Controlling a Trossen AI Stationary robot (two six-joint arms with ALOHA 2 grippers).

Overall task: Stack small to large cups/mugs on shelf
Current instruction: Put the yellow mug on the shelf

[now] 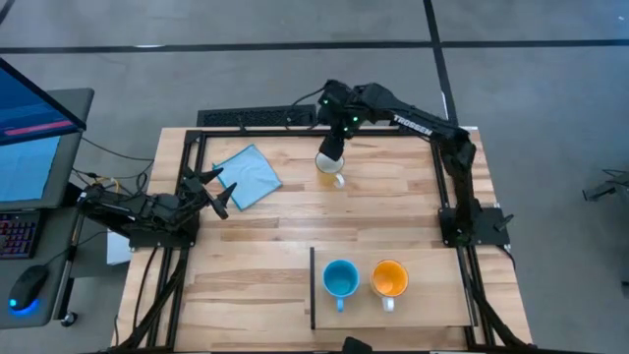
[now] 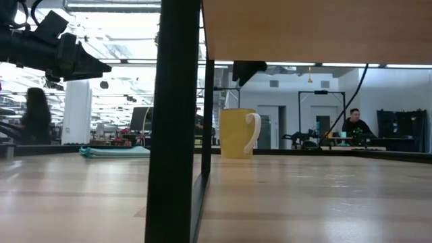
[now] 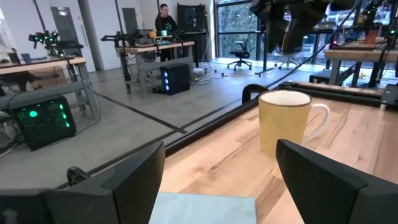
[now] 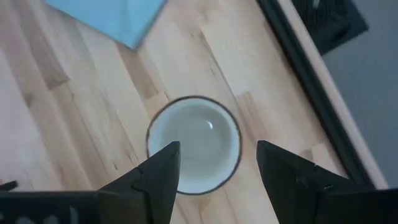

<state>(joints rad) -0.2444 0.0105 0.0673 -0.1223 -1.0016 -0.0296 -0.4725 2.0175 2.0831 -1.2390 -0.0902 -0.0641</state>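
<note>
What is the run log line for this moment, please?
right gripper: open, above yellow mug | left gripper: open, waiting near blue cloth | shelf: blue mug, orange mug

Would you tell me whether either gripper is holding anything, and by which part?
Nothing is held. The right gripper hangs open above the yellow mug; the left gripper waits open beside the blue cloth.

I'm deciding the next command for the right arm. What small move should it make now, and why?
Probably lower the right gripper straight down: it hangs open above the yellow mug, which stands alone on the table, off the shelf where the blue mug and orange mug stand.
</note>
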